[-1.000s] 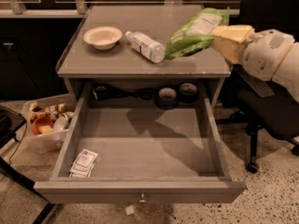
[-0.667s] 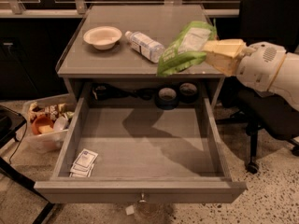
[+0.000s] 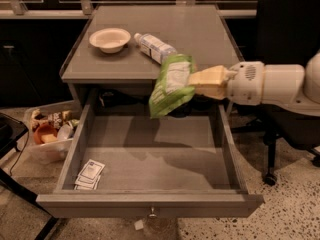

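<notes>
— Where's the gripper?
— My gripper (image 3: 194, 82) hangs over the open drawer (image 3: 165, 159), its tan jaws pinching a crinkly green bag (image 3: 171, 86).
— And the bag?
— It droops past the flat desk (image 3: 200, 34) edge, near the clear bottle (image 3: 155, 47).

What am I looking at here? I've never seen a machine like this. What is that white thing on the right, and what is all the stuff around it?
The white tube reaching in from the right is a robot arm. At its tip is the gripper, a two-finger clamp, closed on a green bag that hangs above the open drawer. The picture comes from the one camera, which looks down on a small grey desk from the front. On the desk are a pale bowl and a plastic bottle lying on its side. Small paper packets lie in the drawer's front left corner. A bin of odds and ends sits on the floor to the left.
</notes>
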Controlling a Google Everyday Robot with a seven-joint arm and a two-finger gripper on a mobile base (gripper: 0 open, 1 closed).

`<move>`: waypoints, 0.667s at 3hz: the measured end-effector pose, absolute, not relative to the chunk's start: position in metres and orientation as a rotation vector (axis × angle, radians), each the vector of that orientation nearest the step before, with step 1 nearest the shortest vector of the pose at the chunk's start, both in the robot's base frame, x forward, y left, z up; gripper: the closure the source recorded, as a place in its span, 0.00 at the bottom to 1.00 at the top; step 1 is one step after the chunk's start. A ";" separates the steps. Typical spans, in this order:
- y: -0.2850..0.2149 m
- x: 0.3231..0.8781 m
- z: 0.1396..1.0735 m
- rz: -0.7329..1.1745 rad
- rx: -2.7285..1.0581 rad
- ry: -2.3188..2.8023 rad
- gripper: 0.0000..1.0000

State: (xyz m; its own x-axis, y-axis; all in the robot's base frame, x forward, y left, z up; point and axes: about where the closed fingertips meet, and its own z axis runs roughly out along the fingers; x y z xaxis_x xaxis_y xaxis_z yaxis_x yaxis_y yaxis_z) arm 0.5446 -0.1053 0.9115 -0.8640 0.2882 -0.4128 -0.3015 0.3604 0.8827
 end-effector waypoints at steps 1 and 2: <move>-0.075 0.552 0.870 1.458 -0.121 2.315 1.00; -0.048 0.563 0.822 1.369 -0.203 2.506 1.00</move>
